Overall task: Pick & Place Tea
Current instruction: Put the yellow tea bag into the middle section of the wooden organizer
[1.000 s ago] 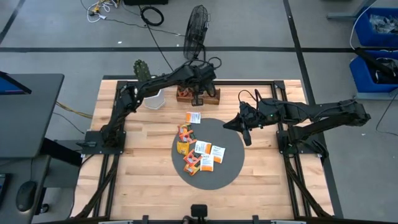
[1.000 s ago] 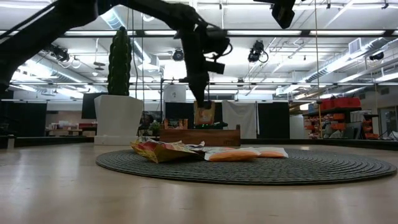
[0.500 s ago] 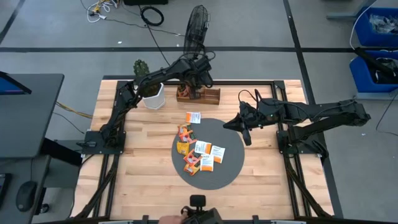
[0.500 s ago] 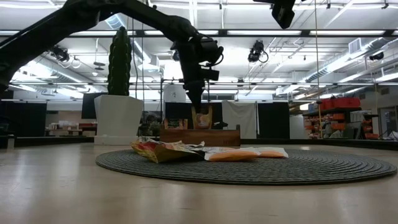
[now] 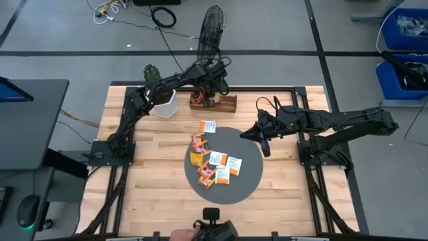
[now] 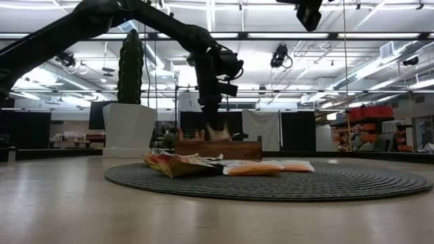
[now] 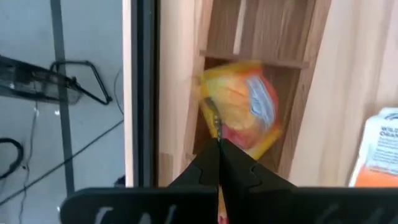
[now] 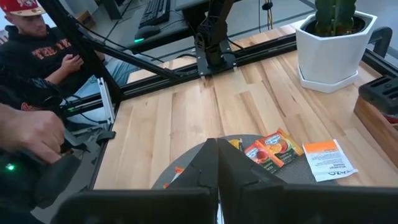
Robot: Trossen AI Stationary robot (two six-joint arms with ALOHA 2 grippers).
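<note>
My left gripper (image 5: 208, 99) hangs over the brown wooden tray (image 5: 224, 102) at the table's far edge, shut on an orange and yellow tea sachet (image 7: 239, 112). The sachet dips into a tray compartment (image 6: 217, 132). Several more sachets (image 5: 212, 167) lie flat on the grey disc (image 5: 247, 184). One white and orange sachet (image 5: 208, 126) lies on the wood by the disc's far rim. My right gripper (image 5: 266, 147) is shut and empty, held above the disc's right side. My left gripper pinches the sachet's upper edge (image 7: 214, 121) between its two fingers. The fingers come from above, pointing down. The sachet hangs below them, tilted, with its lower part inside the tray's compartment. I cannot tell whether it touches the tray's floor.
A white pot with a cactus (image 5: 162, 100) stands left of the tray, close to my left arm. A fan (image 5: 212, 27) stands beyond the table's far edge. A person (image 8: 37, 50) sits past the table's near edge, with a hand (image 8: 31, 130) near it.
My left gripper has moved a little toward the table's left edge and down over the tray, still shut. The sachet has gone down with it, from hanging above the tray to dipping into a compartment.
</note>
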